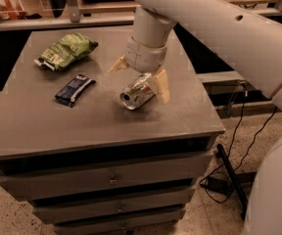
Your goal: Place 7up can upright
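In the camera view, the 7up can [137,91] lies on its side on the grey cabinet top [82,129], right of centre, with its silver end turned toward the near left. The gripper [137,85] hangs directly over it on the white arm [204,18], pointing down, with its two tan fingers [161,85] spread wide apart and holding nothing. The can sits in the gap between them. The right finger stands just beside the can's right flank; whether it touches cannot be told. The left finger, on the far left, is clear of the can. A green snack bag [65,50] lies at the far left, and a dark blue wrapper [75,89] lies nearer, left of the can.
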Controlling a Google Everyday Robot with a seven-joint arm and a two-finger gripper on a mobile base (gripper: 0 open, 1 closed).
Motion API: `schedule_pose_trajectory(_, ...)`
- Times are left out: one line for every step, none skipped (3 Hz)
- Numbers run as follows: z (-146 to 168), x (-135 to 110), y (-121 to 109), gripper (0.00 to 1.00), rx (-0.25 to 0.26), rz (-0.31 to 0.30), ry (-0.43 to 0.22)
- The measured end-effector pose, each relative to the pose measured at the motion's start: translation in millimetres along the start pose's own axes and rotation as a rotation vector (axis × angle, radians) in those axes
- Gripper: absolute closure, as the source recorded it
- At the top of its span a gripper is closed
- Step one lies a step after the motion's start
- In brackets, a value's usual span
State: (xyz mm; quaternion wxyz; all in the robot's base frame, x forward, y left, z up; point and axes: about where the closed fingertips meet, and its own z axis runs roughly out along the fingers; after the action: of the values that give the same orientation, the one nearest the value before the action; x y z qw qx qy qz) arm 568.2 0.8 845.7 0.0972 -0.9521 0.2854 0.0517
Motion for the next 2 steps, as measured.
schedule_pose_trajectory(0.3, 16.9, 2.7, 0.00, 0.004, 0.052, 0.032)
schedule_pose_trajectory(2.4, 27.0, 1.4, 0.15, -0.010, 0.087, 0.048)
